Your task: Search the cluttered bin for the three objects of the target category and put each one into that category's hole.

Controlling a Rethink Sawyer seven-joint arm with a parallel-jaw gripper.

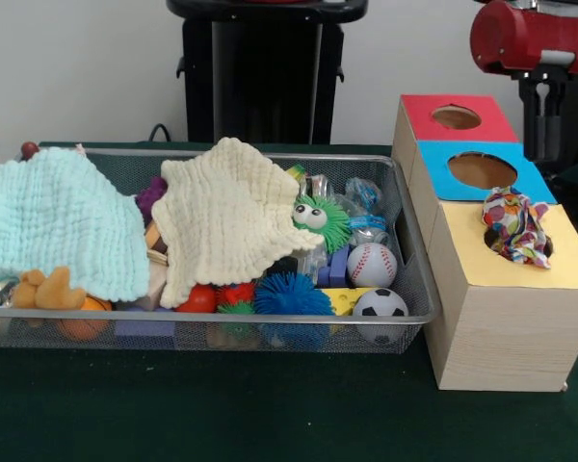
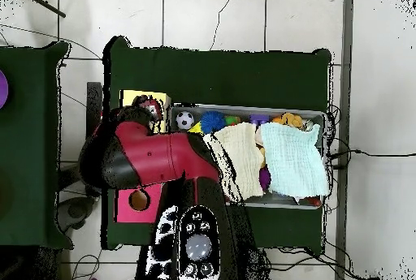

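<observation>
The wire-mesh bin [image 1: 270, 319] lies left of the boxes, full of toys and cloths; it also shows in the overhead view [image 2: 322, 135]. A confetti-print wrapper [image 1: 515, 227] sits crumpled in the hole [image 1: 549, 246] of the yellow-topped box [image 1: 491, 279], sticking up out of it. A clear-whitish wrapper [image 1: 362, 200] lies at the bin's right end, behind a baseball. My gripper [image 1: 540, 125] hangs as a dark shape by the right edge of the blue-topped box, apart from the wrapper. In the overhead view my red arm [image 2: 162, 159] hides the gripper.
The blue-topped box [image 1: 482, 171] and red-topped box [image 1: 456, 117] stand behind the yellow one. In the bin lie a cream cloth [image 1: 226, 217], a pale green cloth [image 1: 63, 226], a blue spiky ball [image 1: 289, 294], a soccer ball [image 1: 380, 306] and a baseball [image 1: 372, 265].
</observation>
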